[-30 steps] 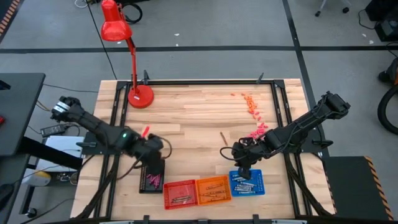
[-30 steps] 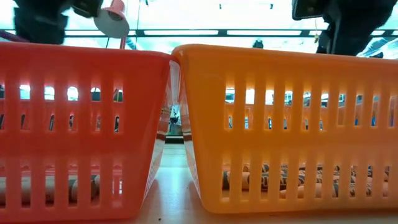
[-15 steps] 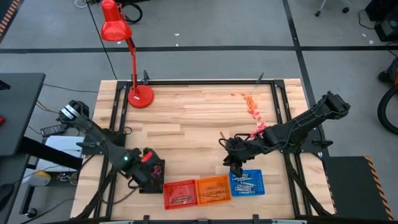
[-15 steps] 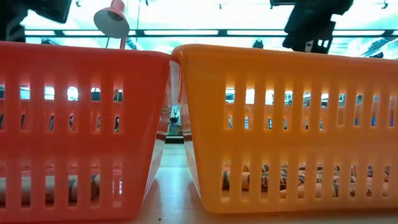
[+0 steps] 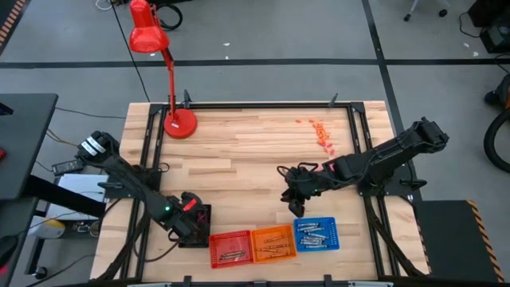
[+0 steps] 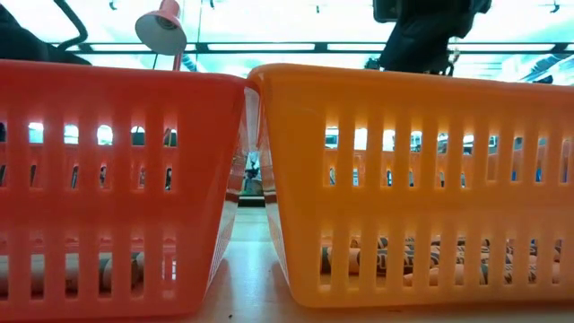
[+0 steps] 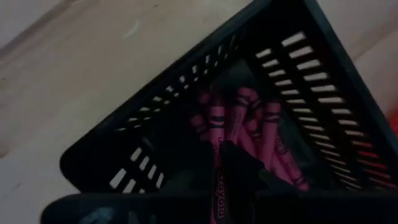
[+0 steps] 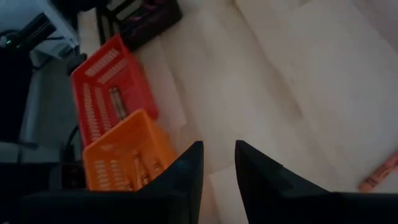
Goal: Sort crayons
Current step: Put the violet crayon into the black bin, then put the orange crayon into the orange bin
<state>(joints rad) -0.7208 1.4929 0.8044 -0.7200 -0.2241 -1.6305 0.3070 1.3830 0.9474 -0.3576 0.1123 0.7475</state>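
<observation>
Left jaws: the left gripper [image 5: 190, 214] hangs over the black basket [image 5: 196, 227] near the front edge of the tabletop [image 5: 239, 155], toward the left corner. Its jaws are almost shut on a pink crayon [image 7: 220, 186], which lies between them with its end pointing down into the basket.

Reason for this hold: the basket already contains pink crayons [image 7: 261, 140], so the left arm seems to be placing this one with its own colour.

Right jaws: the right gripper [image 5: 293, 201] is over bare wood, right of centre and near the front baskets. In the right wrist view its jaws stand a little apart with nothing between them.

Reason for this position: the jaws are free and a loose brown-orange crayon [image 5: 283, 171] lies close by on the wood, so it is probably the next one to collect. This is a judgement only.

Sorted crayons: a red basket [image 5: 230, 248], an orange basket [image 5: 272, 242] and a blue basket [image 5: 316, 234] stand in a row along the front edge, each with crayons in it.

Other things: small red-pink bits [image 5: 321, 134] lie toward the back right corner, and a red lamp [image 5: 180, 121] stands at the back left.
</observation>
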